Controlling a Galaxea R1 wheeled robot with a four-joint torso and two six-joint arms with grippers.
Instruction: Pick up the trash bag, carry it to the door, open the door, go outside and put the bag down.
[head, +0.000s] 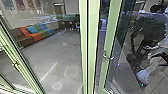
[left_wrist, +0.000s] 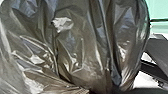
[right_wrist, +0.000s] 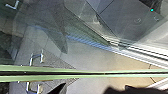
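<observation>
Close in front of the left wrist camera, the dark, glossy trash bag (left_wrist: 82, 47) bulges out, its folds drawn together and pinched in the left claw (left_wrist: 111, 90). The right claw (right_wrist: 132, 91) is spread open. In the head view, a handle (head: 108, 57) juts from a green door frame (head: 113, 32), and a multicoloured sofa (head: 35, 37) stands against a wall.
</observation>
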